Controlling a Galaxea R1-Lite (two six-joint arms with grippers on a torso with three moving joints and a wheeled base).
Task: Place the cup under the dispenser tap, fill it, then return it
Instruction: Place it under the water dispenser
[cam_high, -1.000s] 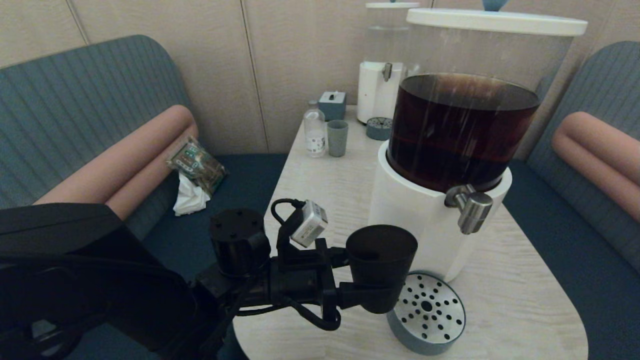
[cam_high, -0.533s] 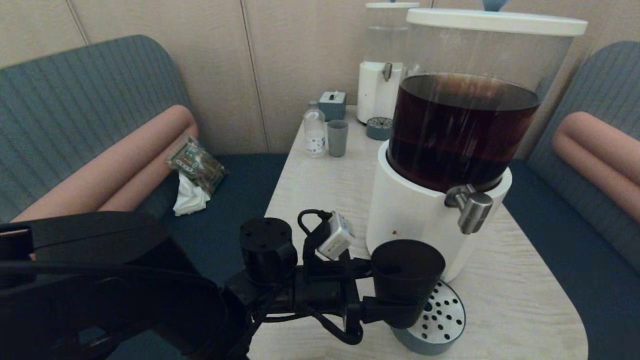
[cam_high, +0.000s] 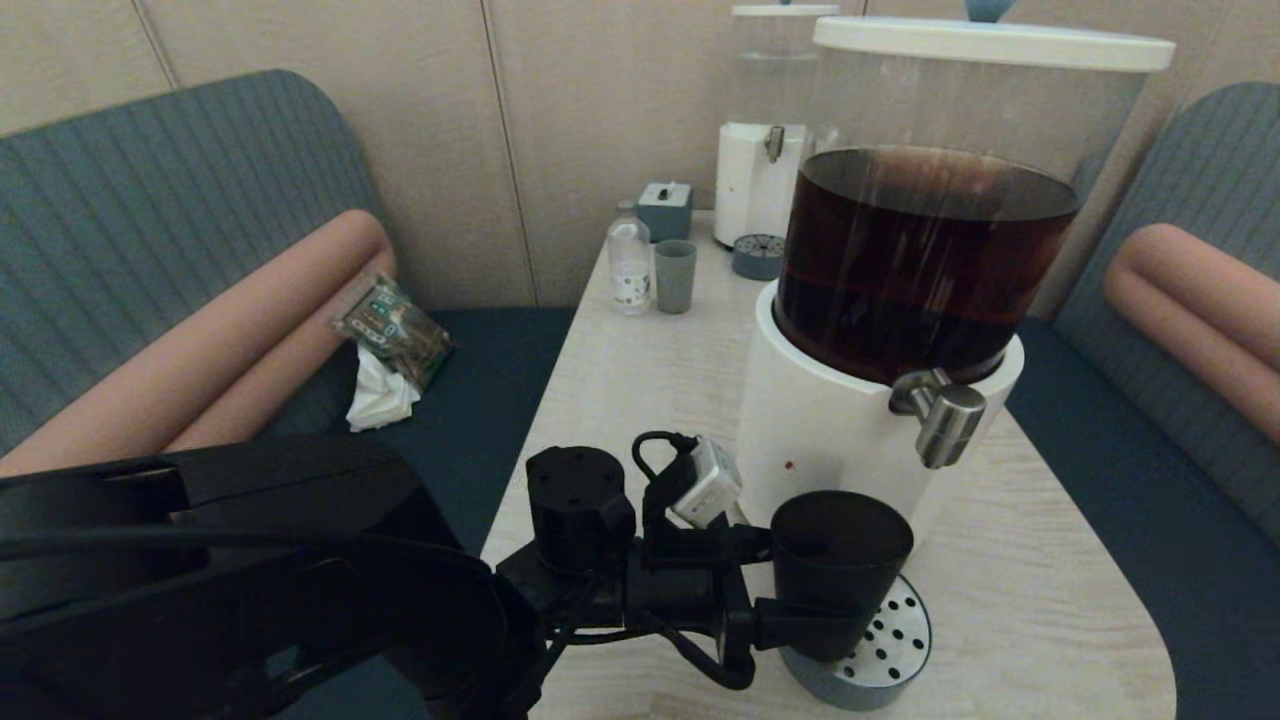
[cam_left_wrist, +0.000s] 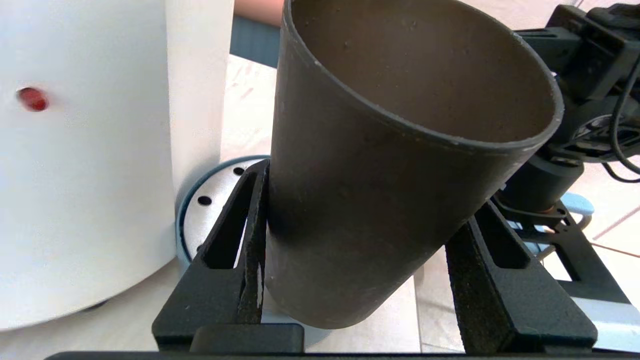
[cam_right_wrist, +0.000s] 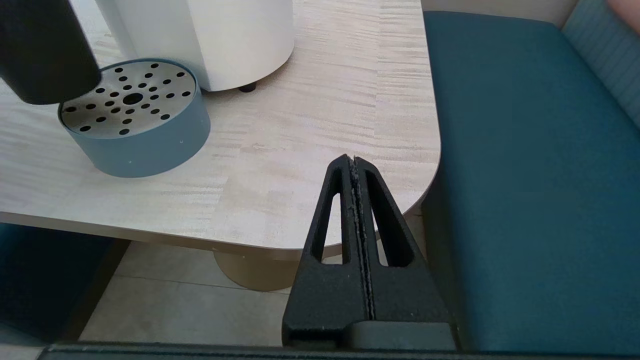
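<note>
Hidden and cut-off parts

The cup (cam_high: 838, 560) covers the near left of the drip tray (cam_high: 890, 650), and in the head view its base is hidden behind the left gripper (cam_high: 800, 625). The big dispenser's (cam_high: 850, 440) lid knob is cut by the top edge. The bottle's (cam_high: 630, 262) label is too small to read. The packet (cam_high: 393, 330) on the bench cannot be identified.

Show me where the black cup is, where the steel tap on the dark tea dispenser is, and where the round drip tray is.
the cup (cam_high: 842, 560): head view, on its dark side wall.
the dispenser tap (cam_high: 948, 425): head view, on the steel spout's barrel.
drip tray (cam_right_wrist: 145, 145): right wrist view, on its grey-blue outer wall.
</note>
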